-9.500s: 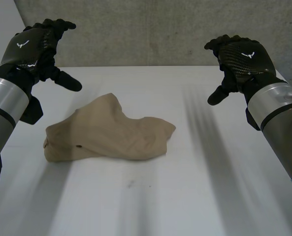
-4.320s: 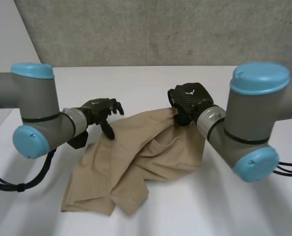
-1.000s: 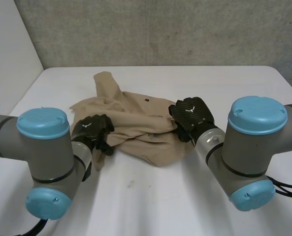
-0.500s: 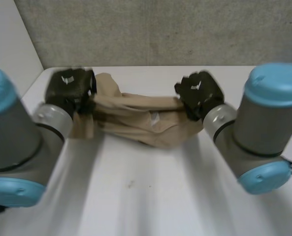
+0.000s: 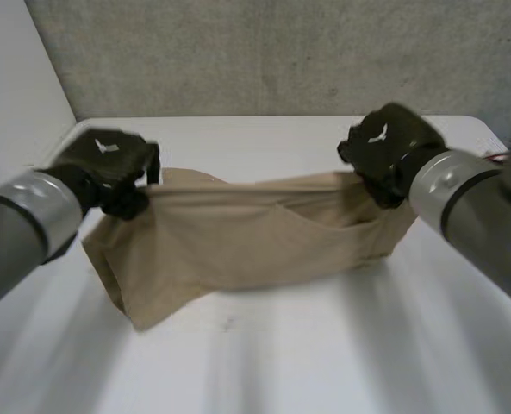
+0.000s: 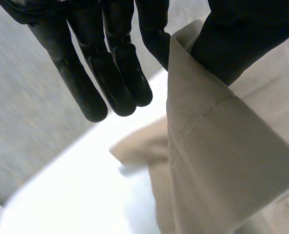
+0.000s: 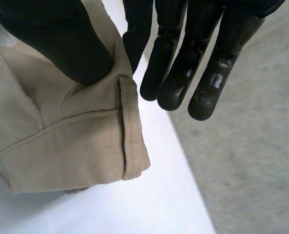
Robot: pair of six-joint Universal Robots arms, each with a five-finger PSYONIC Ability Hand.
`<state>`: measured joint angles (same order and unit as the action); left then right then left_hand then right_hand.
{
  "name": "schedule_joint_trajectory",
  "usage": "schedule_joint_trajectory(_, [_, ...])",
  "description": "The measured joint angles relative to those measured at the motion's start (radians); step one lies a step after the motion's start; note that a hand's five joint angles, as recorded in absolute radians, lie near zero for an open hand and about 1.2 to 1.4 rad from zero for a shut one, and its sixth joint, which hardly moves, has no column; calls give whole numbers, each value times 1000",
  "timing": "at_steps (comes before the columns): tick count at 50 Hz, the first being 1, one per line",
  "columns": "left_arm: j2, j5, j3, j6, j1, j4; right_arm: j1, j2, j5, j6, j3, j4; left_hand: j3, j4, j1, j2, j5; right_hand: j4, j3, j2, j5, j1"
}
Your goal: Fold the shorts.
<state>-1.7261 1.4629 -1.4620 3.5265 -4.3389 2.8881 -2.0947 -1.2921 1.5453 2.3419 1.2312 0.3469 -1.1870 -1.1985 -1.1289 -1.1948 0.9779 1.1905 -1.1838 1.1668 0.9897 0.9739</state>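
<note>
Tan cotton shorts (image 5: pixel 255 237) span centre of frame, long axis running left to right. Top edge is taut between your two hands; lower left corner sags lowest and seems to reach white worktop (image 5: pixel 324 345).
Left hand (image 5: pixel 109 164), left end: thumb pinches cloth against one finger, other fingers straight.
Right hand (image 5: pixel 384 151), right end: same pinch, on stitched hem corner.
Likely next: lay taut line down flat, hands level, equally far from you.
</note>
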Motion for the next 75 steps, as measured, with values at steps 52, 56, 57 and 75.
schedule_joint_trajectory(52, [234, 117, 164, 151, 111, 606, 2, -205, 87, 75, 17, -583, -4, -1, -1, -4, 15, 2, -1, 13, 5, 0])
schedule_joint_trajectory(56, [247, 117, 190, 147, 110, 604, 2, -234, 85, 80, 10, -542, -4, -1, -1, -4, 15, 2, -1, 13, 6, 0])
schedule_joint_trajectory(57, [241, 117, 193, 147, 110, 603, 2, -234, 84, 80, 10, -537, -4, -1, -1, -4, 15, 2, -1, 13, 6, 0])
schedule_joint_trajectory(75, [-350, 102, 217, 151, 80, 578, 3, 205, 69, 77, -4, -481, -4, -1, -1, -4, 15, 2, -1, 13, 12, 0])
